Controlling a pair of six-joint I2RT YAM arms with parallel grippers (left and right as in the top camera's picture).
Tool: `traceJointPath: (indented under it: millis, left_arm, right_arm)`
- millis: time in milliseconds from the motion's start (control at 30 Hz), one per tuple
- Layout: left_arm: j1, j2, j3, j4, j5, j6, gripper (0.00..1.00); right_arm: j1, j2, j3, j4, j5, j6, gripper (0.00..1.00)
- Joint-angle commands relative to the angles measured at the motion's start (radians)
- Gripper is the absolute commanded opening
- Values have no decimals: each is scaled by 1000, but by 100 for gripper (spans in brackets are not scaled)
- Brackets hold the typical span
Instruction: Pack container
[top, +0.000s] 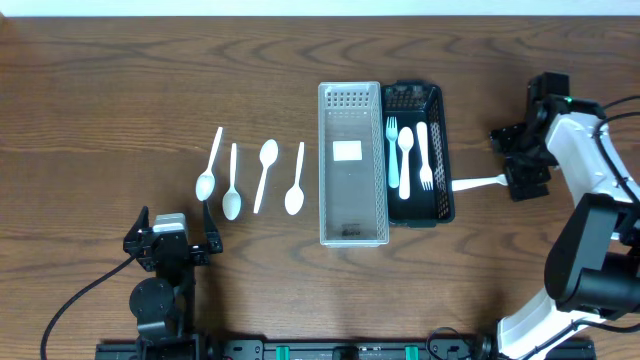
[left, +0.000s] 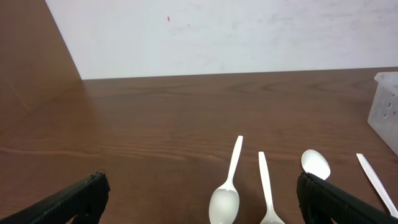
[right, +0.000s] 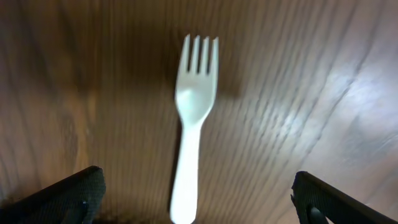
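The white plastic fork (top: 478, 183) was spotted right of centre, just beside the black plastic tray (top: 444, 150), framed by the wide-open, empty right gripper (right: 198, 186). Seemingly lying flat, it could be skidded aside when pinched. The left gripper (left: 202, 196) was spread, empty too.

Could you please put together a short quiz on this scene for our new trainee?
1. How many spoons lie on the table to the left of the clear container?
2. True or false: the clear container already holds cutlery.
3. Fill in: the open right gripper faces a lone white ____ lying on the table beside the black tray.
Key: 1) four; 2) false; 3) fork.
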Motion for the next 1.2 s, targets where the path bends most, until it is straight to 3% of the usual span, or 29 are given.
traceJointPath:
  millis: [0, 1167]
  left_arm:
    - [3, -6, -29, -14, 0, 10, 98]
    - [3, -6, -29, -14, 0, 10, 98]
  right_arm:
    - [28, 10, -10, 20, 16, 32, 99]
    - [41, 172, -13, 50, 11, 40, 99]
